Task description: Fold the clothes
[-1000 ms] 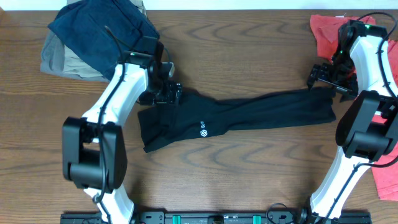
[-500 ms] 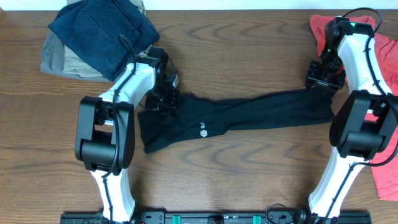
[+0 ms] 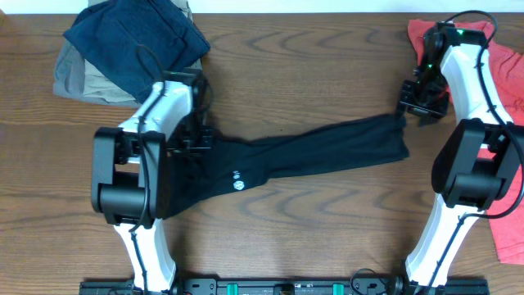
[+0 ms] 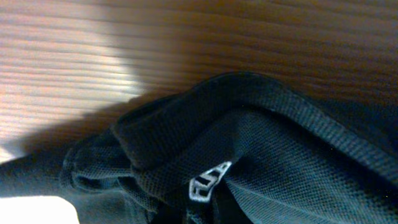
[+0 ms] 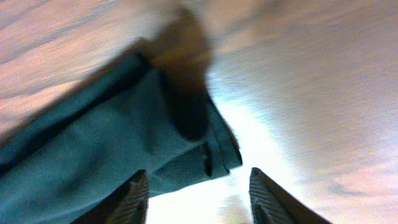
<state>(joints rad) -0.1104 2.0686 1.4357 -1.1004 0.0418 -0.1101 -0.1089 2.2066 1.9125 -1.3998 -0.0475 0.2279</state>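
A long black garment (image 3: 311,156) lies stretched across the table, with a small white logo (image 3: 235,179) near its left part. My left gripper (image 3: 195,141) is shut on the garment's bunched left end. In the left wrist view the black fabric (image 4: 280,155) fills the lower part of the frame and hides the fingers. My right gripper (image 3: 416,102) hovers just beyond the garment's right end. In the right wrist view its fingers (image 5: 138,193) stand apart around a bright gap. The cloth's hem (image 5: 217,155) lies just above that gap, unpinched.
A navy cloth (image 3: 135,41) lies over a beige one (image 3: 78,82) at the back left. Red cloth sits at the back right (image 3: 426,37) and along the right edge (image 3: 508,221). The arms' base rail (image 3: 278,287) runs along the front.
My left gripper closed on the garment's left end and pulled it left and forward. The garment's right end slid left, away from the right gripper, whose jaws narrowed.
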